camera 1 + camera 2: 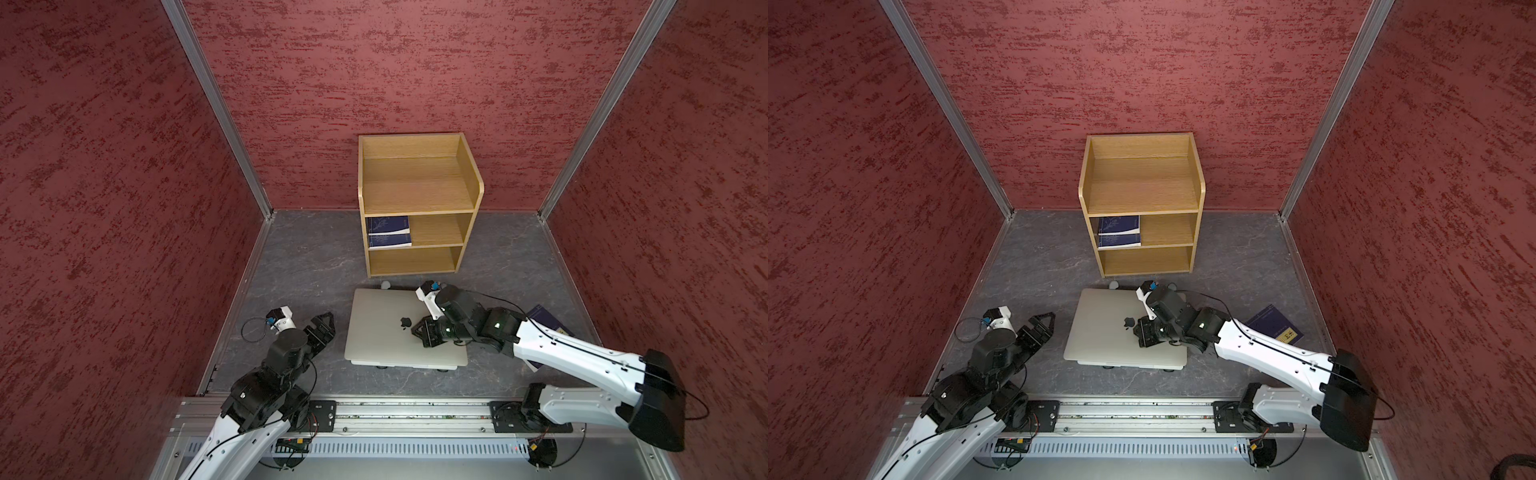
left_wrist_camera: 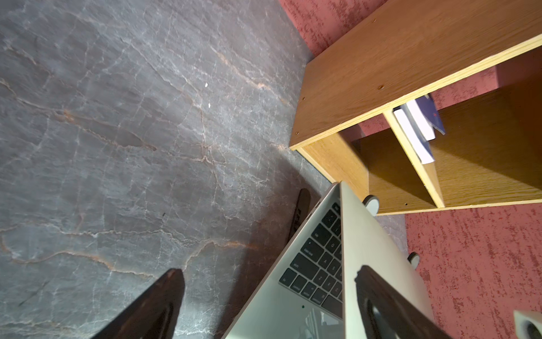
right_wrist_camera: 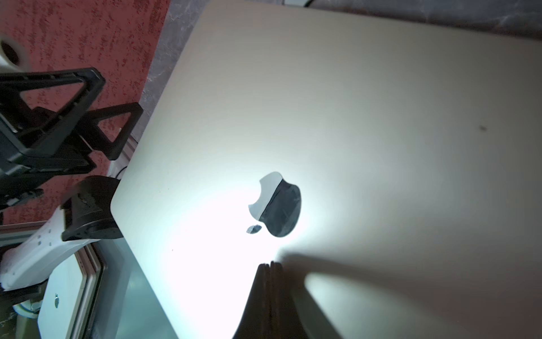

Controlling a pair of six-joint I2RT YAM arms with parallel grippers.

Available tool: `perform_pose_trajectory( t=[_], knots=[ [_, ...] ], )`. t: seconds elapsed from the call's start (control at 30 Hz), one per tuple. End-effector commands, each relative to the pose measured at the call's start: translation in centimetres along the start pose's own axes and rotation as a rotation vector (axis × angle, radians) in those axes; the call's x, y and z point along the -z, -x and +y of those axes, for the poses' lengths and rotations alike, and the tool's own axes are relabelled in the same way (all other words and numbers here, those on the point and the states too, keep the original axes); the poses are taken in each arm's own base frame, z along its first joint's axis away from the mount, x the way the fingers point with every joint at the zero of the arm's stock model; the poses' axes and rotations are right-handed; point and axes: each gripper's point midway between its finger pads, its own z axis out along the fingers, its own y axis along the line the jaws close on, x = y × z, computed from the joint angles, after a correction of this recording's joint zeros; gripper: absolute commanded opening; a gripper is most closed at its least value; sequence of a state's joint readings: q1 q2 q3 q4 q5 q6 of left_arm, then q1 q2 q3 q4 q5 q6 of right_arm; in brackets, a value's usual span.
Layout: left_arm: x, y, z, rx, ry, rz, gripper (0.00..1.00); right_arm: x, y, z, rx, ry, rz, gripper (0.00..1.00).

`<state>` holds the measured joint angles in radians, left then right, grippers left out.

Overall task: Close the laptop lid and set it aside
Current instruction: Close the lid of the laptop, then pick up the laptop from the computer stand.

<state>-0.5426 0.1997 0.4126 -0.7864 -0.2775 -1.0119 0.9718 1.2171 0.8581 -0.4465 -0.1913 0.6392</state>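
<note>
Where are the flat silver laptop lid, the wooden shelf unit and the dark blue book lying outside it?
Flat silver laptop lid (image 1: 382,328): in a top view, bare panel surface.
Wooden shelf unit (image 1: 415,187): in a top view, top board.
Dark blue book (image 1: 1273,326): in a top view, cover middle.

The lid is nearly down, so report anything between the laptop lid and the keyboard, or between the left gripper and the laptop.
Nothing visible. The left wrist view shows only bare keyboard in the wedge under the laptop lid; in a top view only tabletop separates the open left gripper from the laptop.
</note>
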Motion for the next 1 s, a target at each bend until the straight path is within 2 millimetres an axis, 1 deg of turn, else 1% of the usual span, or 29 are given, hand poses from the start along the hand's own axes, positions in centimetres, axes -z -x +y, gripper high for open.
perform_pose_trajectory(
  t=[0.0, 0.17, 0.27, 0.37, 0.47, 0.53, 0.63, 0.7, 0.73, 0.77, 0.8, 0.83, 0.9, 0.97],
  knots=[
    [-0.7, -0.8, 0.2, -0.028, -0.003, 0.027, 0.96, -1.6, -2.0, -1.9, -0.017, -0.047, 0.044, 0.00],
    [-1.6, -1.6, 0.9, -0.025, 0.014, 0.045, 0.98, -3.1, -2.5, -3.3, -0.027, -0.074, 0.037, 0.00],
    [-2.7, -2.7, 1.1, -0.027, -0.006, 0.075, 1.00, -3.9, -2.9, -4.3, -0.024, -0.100, 0.033, 0.00],
    [-3.7, -3.9, 1.2, -0.026, -0.022, 0.110, 1.00, -4.3, -3.0, -5.8, -0.032, -0.161, 0.015, 0.00],
    [-4.2, -4.3, 1.1, -0.039, -0.020, 0.131, 1.00, -3.8, -2.7, -6.7, -0.046, -0.199, -0.027, 0.00],
    [-4.5, -4.5, 1.0, -0.053, -0.016, 0.145, 1.00, -2.9, -2.1, -6.8, -0.048, -0.205, -0.072, 0.01],
    [-4.9, -4.9, 0.8, -0.075, -0.013, 0.169, 1.00, -1.1, -1.3, -6.8, -0.039, -0.211, -0.140, 0.09],
    [-5.1, -5.1, 0.6, -0.082, -0.017, 0.179, 1.00, 0.5, -1.0, -6.6, -0.033, -0.196, -0.188, 0.22],
    [-5.2, -5.2, 0.5, -0.087, -0.024, 0.188, 1.00, 1.4, -0.8, -6.4, -0.030, -0.180, -0.219, 0.32],
    [-5.3, -5.4, 0.1, -0.088, -0.042, 0.195, 1.00, 2.2, -0.9, -6.7, -0.030, -0.175, -0.250, 0.46],
    [-5.5, -5.6, -0.2, -0.089, -0.061, 0.208, 1.00, 3.0, -1.0, -7.3, -0.040, -0.178, -0.278, 0.61],
    [-5.6, -5.9, -0.5, -0.088, -0.084, 0.222, 1.00, 3.6, -1.2, -7.8, -0.052, -0.172, -0.297, 0.71],
    [-6.0, -6.4, -1.2, -0.087, -0.136, 0.254, 1.00, 4.7, -1.8, -8.7, -0.079, -0.131, -0.333, 0.81],
    [-6.4, -7.1, -1.7, -0.089, -0.188, 0.302, 1.00, 5.1, -2.7, -9.8, -0.113, -0.103, -0.352, 0.86]
  ],
)
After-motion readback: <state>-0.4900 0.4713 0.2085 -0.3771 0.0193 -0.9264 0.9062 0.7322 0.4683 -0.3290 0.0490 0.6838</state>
